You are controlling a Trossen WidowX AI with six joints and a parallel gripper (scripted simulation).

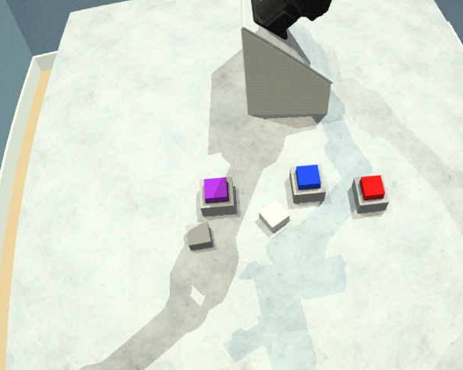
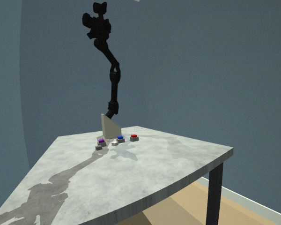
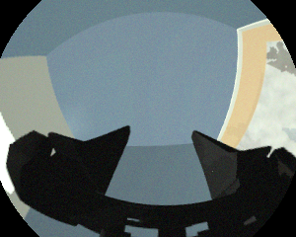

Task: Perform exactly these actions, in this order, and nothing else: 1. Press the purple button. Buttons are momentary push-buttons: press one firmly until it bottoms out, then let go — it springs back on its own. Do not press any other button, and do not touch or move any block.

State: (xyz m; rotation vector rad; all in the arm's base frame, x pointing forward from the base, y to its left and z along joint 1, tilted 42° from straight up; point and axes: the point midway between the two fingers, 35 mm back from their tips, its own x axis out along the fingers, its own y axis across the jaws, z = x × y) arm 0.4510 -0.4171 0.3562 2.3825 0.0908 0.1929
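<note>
The purple button sits raised on its grey base, left of the other buttons in the top view. My gripper is open, with its two dark fingers wide apart and nothing between them. The wrist view looks past the fingers at the walls, and no button shows there. In the exterior view the arm stands upright, with the gripper end high above the table and far from the purple button.
A blue button and a red button stand to the right. A grey block lies just in front of the purple button. A white block lies before the blue one. A wedge-shaped stand is behind.
</note>
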